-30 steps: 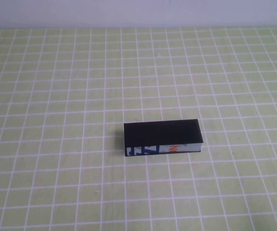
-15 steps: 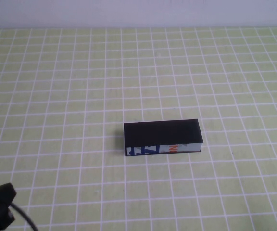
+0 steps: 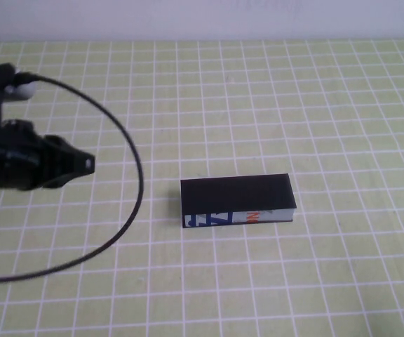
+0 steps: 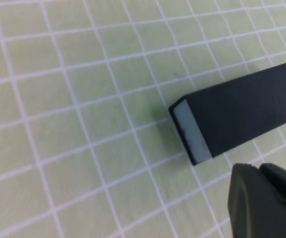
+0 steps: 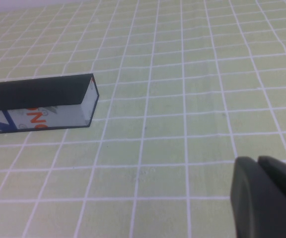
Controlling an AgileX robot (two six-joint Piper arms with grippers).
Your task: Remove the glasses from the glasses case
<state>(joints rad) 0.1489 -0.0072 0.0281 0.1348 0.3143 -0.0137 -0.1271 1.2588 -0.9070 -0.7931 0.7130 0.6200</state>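
Note:
The glasses case lies shut in the middle of the table, a matte black box with its blue, white and orange printed side facing me. The glasses are hidden. My left gripper hovers to the left of the case, pointing toward it, well apart from it. In the left wrist view the case shows its pale end, and the left gripper has its fingers together and empty. My right gripper is outside the high view; its fingers are together and empty, off to the right of the case.
A green mat with a white grid covers the table. A black cable loops from the left arm over the near left of the mat. A pale wall runs along the far edge.
My left arm has come into the high view from the near left corner and moved up and toward the case. The case has not moved.

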